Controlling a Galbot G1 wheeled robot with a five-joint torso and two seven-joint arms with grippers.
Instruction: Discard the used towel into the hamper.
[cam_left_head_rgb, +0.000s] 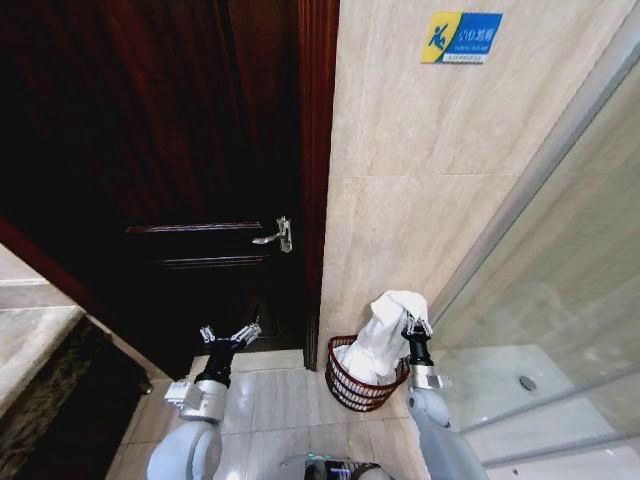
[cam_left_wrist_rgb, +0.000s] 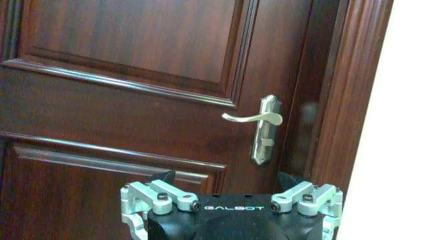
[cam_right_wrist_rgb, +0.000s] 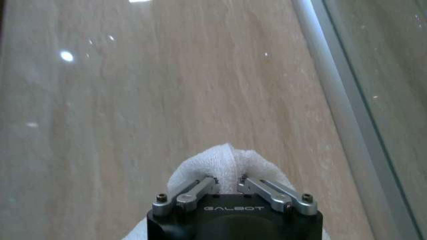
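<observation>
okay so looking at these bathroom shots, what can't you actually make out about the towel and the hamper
- Inside of the hamper, head view: the towel draped into it hides the contents.
- Towel's lower end, right wrist view: blocked by the right tool shut on it.

towel (cam_left_head_rgb: 385, 335): white terry, as I see it, held by my right hand (cam_left_head_rgb: 416, 325)
hamper (cam_left_head_rgb: 362, 390): dark reddish-brown open weave
door (cam_left_head_rgb: 160, 150): deep mahogany panels, silver lever handle (cam_left_head_rgb: 276, 236)
wall (cam_left_head_rgb: 420, 180): beige streaked tile
sign (cam_left_head_rgb: 461, 37): yellow and blue
left hand (cam_left_head_rgb: 229, 338): silver fingers on black body
floor (cam_left_head_rgb: 275, 400): pale tile
</observation>
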